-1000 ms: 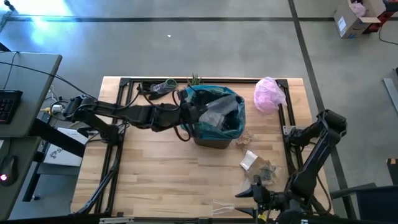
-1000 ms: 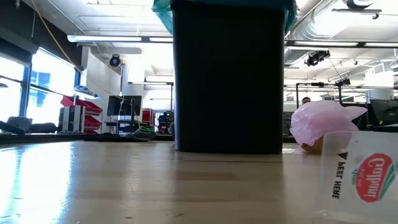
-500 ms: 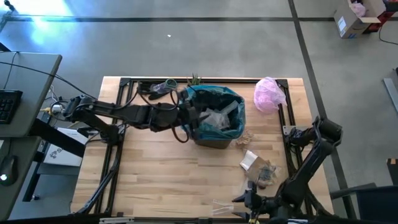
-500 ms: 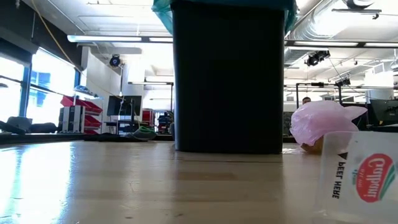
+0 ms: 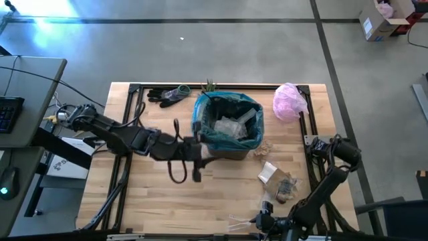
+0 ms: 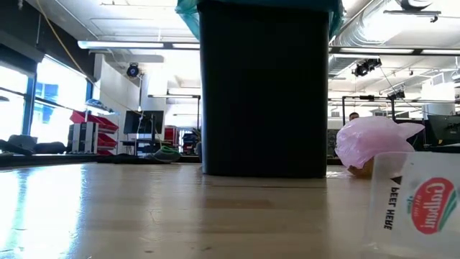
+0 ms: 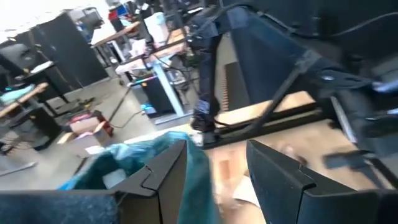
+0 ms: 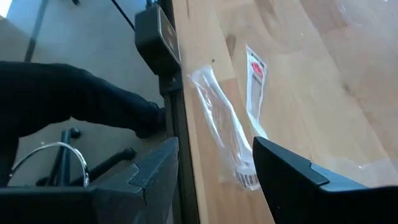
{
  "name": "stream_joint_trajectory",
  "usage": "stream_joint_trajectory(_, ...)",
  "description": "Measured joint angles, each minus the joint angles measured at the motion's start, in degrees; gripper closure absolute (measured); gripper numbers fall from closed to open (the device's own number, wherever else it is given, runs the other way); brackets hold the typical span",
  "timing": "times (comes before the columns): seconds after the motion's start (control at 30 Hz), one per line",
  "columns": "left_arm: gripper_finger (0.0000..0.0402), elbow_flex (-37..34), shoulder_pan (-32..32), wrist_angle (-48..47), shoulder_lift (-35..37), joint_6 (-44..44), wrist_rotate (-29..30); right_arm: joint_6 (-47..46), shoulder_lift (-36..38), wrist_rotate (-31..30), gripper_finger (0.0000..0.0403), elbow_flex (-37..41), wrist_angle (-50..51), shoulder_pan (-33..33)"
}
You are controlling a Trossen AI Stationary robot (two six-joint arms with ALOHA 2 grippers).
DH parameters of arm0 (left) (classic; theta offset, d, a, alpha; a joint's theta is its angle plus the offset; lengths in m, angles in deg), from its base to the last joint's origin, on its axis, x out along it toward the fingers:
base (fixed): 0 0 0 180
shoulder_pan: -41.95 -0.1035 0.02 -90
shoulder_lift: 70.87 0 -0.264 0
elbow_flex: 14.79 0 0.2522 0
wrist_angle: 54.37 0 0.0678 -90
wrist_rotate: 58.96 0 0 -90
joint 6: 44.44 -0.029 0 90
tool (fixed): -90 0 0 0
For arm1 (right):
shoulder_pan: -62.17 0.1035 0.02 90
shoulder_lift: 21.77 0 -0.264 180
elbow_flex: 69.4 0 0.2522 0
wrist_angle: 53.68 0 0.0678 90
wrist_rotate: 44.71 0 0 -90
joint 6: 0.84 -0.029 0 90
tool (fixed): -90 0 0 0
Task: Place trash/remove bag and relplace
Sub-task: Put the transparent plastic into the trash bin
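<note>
Dark bin w/ wrinkly teal bag sits mid-table, rear side; clear wrappers inside, more trash (white scraps, brownish lump) on wood table right of it. Pink bag, dark gloves, small plant along back edge. Left hand just beside bin's front-left corner, fingers apart, empty; right hand at front table edge, fingers apart over a clear cutlery wrapper, not touching.
</note>
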Motion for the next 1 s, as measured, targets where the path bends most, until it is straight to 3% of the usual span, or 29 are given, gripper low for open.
stream_joint_trajectory(0.5,0.0249,0.00,9.59,-3.45,-0.70,3.20,3.13,-0.87,-4.30,4.43,0.0218,0.00,1.11,-3.77)
stream_joint_trajectory(0.63,0.0249,0.00,11.06,-6.20,-0.70,4.83,4.97,0.25,-4.29,6.03,0.0263,0.00,1.32,-4.44)
stream_joint_trajectory(0.83,0.0249,0.00,12.42,-9.03,-0.70,7.15,5.54,1.54,-4.29,9.36,0.0382,0.00,1.28,-4.94)
stream_joint_trajectory(1.0,0.0249,0.00,13.11,-11.25,-0.70,9.29,5.52,1.11,-4.29,8.27,0.0399,0.00,1.13,-5.01)
